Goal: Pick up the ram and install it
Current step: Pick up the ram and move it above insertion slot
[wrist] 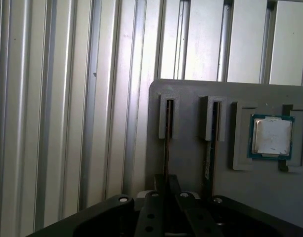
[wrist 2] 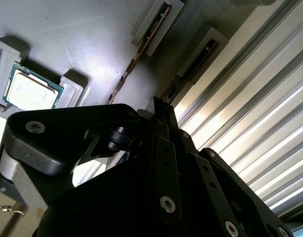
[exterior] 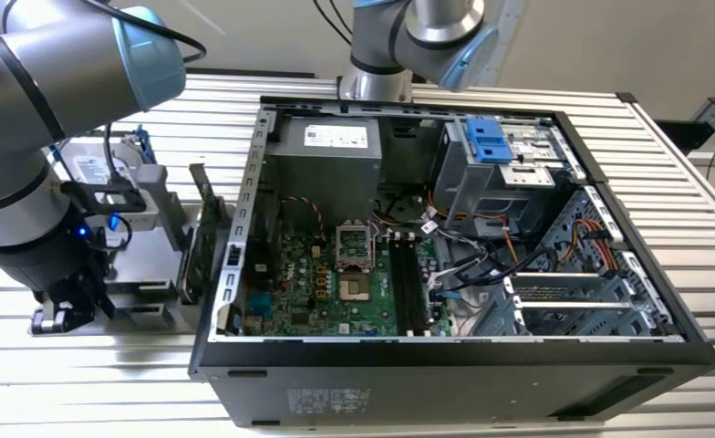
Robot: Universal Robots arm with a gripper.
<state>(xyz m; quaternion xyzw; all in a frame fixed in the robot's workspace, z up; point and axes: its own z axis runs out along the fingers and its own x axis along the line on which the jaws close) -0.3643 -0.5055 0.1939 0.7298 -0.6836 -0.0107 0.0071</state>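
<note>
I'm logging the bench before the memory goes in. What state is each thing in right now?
computer case: side panel off, interior open.
memory slots: empty.
ram: standing on edge in its slot of the holder, not yet lifted.
second stick: on edge in the neighbouring slot.
processor: lying flat in its holder recess.
gripper: down at the ram.
</note>
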